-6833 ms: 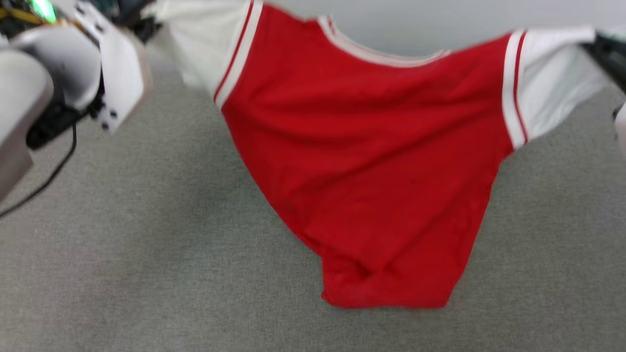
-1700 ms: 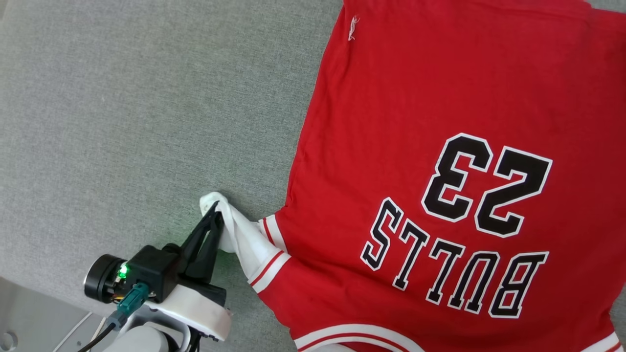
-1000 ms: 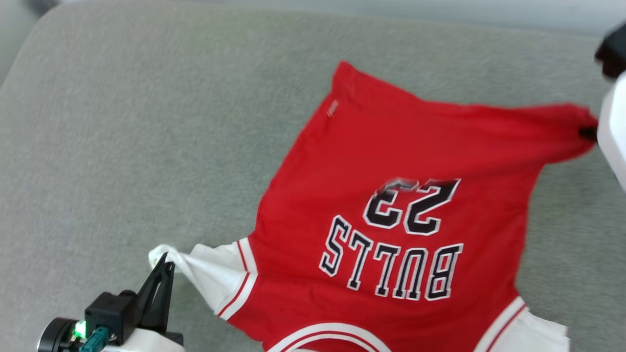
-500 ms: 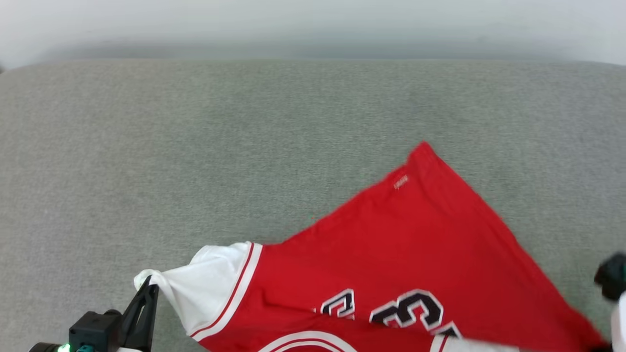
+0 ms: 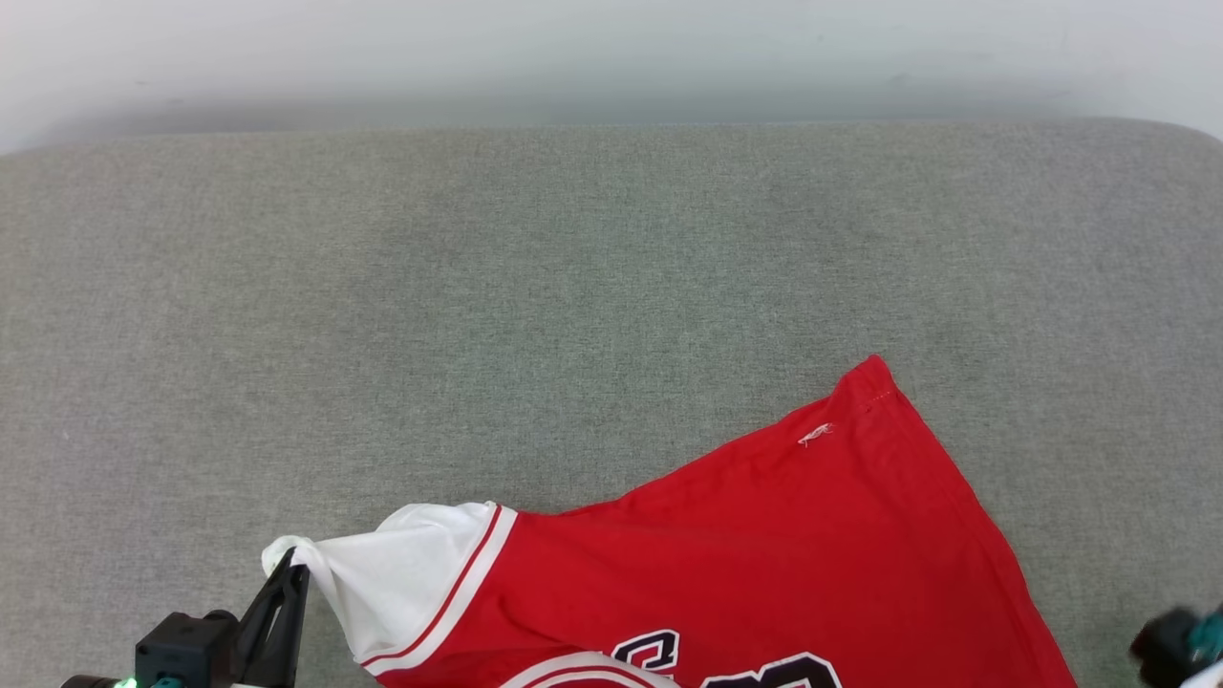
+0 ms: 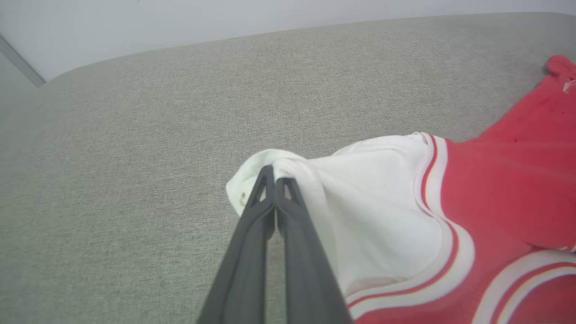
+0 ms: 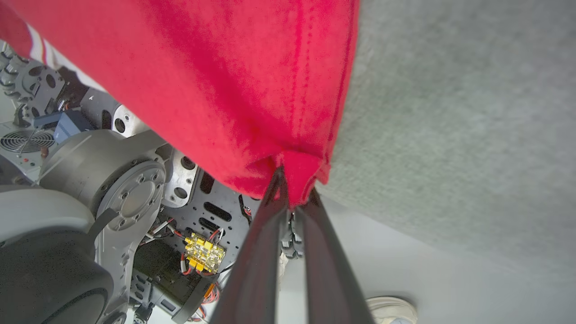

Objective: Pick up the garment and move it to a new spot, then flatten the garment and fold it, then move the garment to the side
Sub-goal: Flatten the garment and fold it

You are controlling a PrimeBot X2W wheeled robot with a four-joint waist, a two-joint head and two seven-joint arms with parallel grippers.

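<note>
The garment [image 5: 764, 554], a red jersey with a white sleeve [image 5: 401, 573] trimmed in red and white, lies on the grey cushion at the lower middle and right of the head view. One hem corner [image 5: 874, 377] points away from me, and the top of the black print [image 5: 726, 669] shows at the bottom edge. My left gripper [image 5: 294, 570] is shut on the sleeve's tip. In the left wrist view, the left gripper [image 6: 274, 174] pinches the bunched white cloth [image 6: 382, 202]. My right gripper [image 7: 288, 177] is shut on a red hem corner [image 7: 297, 171], held low, at about the cushion's height.
The grey fabric cushion [image 5: 573, 287] stretches wide to the left and far side, ending at a pale wall [image 5: 573, 48]. My right wrist housing [image 5: 1170, 645] sits at the lower right corner. The right wrist view looks down on my own base [image 7: 90, 189] and pale floor.
The head camera has tilted up, so more of the cushion shows. The right gripper has drawn its hem corner from the far right to the near right. The left gripper still holds the sleeve.
</note>
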